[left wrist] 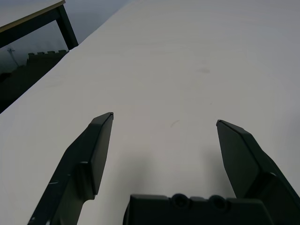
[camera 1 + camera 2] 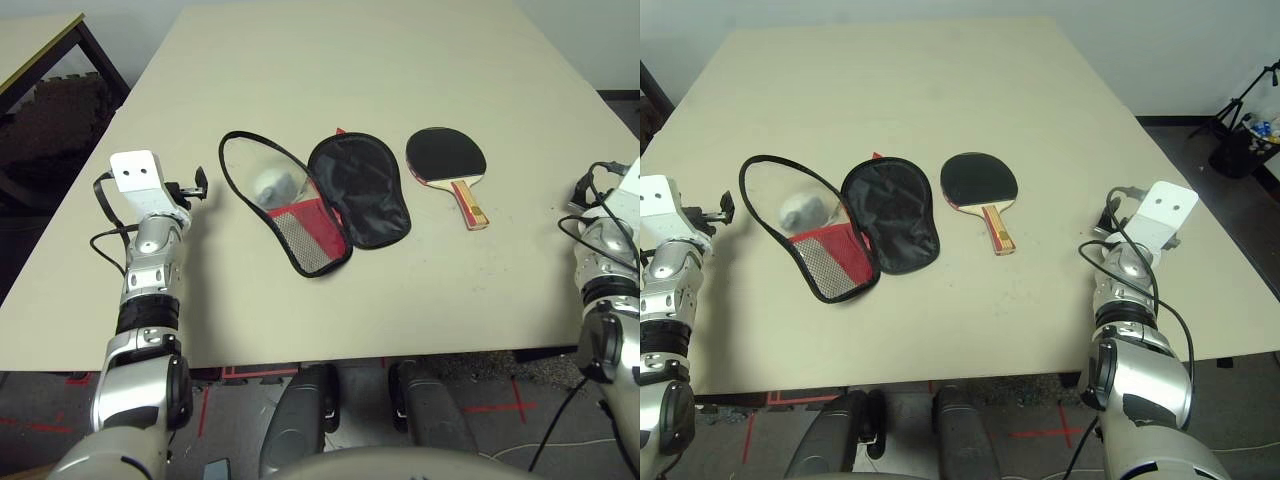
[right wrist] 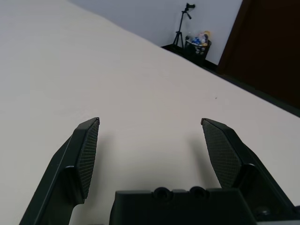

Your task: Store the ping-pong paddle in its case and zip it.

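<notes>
Both grippers, left (image 1: 164, 123) and right (image 3: 150, 121), gape empty over your beige table (image 2: 350, 60); case (image 2: 315, 200) lies unzipped (grey lump inside), black red-edged paddle (image 2: 448, 160) beside it.

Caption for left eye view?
Unzipped case lies open on the table, ping-pong paddle beside it, untouched.

Ping-pong paddle (image 2: 447, 160): round black rubber face up, red edge, short light wooden handle with red mark, flat on the table, between the two grippers, nearer the right gripper (image 3: 150, 136). Case (image 2: 320, 200): black fabric, red lower part with mesh pocket, unzipped and splayed open flat, small grey lump inside; just beside the paddle, toward the left gripper (image 1: 164, 140), apart from both.
</notes>
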Controlling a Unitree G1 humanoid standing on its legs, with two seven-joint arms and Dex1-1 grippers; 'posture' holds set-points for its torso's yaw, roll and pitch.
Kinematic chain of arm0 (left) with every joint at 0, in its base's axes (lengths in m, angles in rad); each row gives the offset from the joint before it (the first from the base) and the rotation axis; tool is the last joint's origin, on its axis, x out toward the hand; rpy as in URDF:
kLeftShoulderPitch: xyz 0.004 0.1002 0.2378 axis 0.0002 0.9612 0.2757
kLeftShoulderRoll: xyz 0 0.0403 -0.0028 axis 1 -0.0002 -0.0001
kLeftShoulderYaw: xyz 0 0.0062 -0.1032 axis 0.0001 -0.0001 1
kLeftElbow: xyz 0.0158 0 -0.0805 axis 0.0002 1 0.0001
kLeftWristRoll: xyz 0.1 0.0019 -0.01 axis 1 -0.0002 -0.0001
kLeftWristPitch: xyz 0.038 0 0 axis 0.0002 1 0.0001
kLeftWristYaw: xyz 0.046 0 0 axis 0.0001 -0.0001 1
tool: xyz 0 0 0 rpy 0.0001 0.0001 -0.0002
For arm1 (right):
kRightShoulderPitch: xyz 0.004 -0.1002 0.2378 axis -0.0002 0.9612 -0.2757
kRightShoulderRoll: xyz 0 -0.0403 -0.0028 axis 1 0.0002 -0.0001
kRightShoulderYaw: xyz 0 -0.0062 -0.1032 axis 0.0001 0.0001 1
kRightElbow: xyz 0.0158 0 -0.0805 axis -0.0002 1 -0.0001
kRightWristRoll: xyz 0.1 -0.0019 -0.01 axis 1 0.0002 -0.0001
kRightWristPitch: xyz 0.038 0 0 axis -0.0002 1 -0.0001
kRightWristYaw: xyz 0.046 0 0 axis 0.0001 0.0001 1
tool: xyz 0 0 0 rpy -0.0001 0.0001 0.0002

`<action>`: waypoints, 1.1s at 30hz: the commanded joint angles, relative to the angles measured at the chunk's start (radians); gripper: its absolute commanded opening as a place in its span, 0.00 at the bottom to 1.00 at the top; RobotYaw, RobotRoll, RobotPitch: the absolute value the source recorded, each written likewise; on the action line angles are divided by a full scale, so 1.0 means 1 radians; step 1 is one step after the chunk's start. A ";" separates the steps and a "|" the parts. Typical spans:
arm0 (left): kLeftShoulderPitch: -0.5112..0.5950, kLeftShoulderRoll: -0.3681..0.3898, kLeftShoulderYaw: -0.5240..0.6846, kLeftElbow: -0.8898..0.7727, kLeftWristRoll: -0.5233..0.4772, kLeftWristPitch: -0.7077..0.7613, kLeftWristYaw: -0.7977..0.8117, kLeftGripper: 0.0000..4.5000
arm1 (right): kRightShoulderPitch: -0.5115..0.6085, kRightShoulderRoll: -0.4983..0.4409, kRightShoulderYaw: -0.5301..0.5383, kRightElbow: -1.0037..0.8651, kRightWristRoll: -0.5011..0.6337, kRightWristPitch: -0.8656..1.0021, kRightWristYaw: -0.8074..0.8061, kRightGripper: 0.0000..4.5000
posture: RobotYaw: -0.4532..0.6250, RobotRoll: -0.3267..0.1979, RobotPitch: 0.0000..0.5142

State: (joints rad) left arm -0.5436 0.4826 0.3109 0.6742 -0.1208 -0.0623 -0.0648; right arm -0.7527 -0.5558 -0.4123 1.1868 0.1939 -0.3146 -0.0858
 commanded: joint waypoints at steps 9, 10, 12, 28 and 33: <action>-0.075 0.021 -0.003 0.111 -0.005 -0.019 -0.041 1.00 | 0.033 0.000 0.011 -0.038 0.015 0.047 0.131 0.99 | 0.30 0.62 0.28; -0.091 0.027 -0.006 0.118 -0.006 -0.016 -0.059 1.00 | 0.036 0.001 0.016 -0.057 0.013 0.065 0.142 0.99 | 0.30 0.62 0.28; -0.141 0.050 -0.018 0.139 -0.007 -0.005 -0.117 1.00 | 0.049 0.007 0.034 -0.146 0.016 0.140 0.169 0.99 | 0.29 0.62 0.28; -0.559 0.125 -0.220 0.359 0.035 0.096 -0.737 1.00 | 0.233 0.056 0.228 -1.209 0.134 1.159 0.283 0.99 | 0.23 0.62 0.27; -0.538 0.070 -0.297 0.298 0.051 0.129 -0.868 1.00 | 0.216 0.105 0.290 -1.230 0.105 1.209 0.285 0.99 | 0.23 0.62 0.26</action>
State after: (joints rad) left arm -1.0991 0.5574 0.0377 0.9981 -0.0818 0.0532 -0.8960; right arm -0.5298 -0.4607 -0.1512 -0.0316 0.3091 0.8711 0.1980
